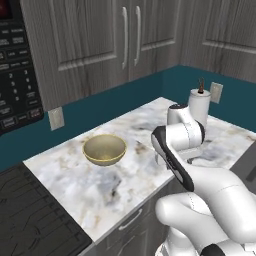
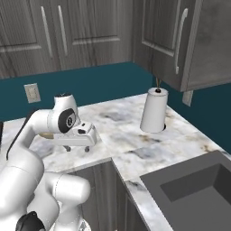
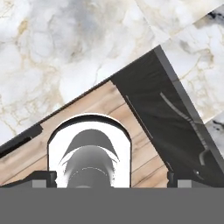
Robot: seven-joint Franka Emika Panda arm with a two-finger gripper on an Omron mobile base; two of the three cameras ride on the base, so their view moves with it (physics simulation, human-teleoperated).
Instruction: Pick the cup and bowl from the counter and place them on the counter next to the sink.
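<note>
Gripper (image 2: 77, 147) hangs above floor just off counter's front edge, fingers apart, nothing between them. Bowl (image 1: 104, 149) sits upright on marble, well left of paper-towel roll (image 2: 154, 110).

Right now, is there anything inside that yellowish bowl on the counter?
The bowl looks empty in the left base view: its smooth tan inside shows, and nothing lies in it. It sits on the marble counter. Its near rim hides a thin strip of the inner wall.
</note>
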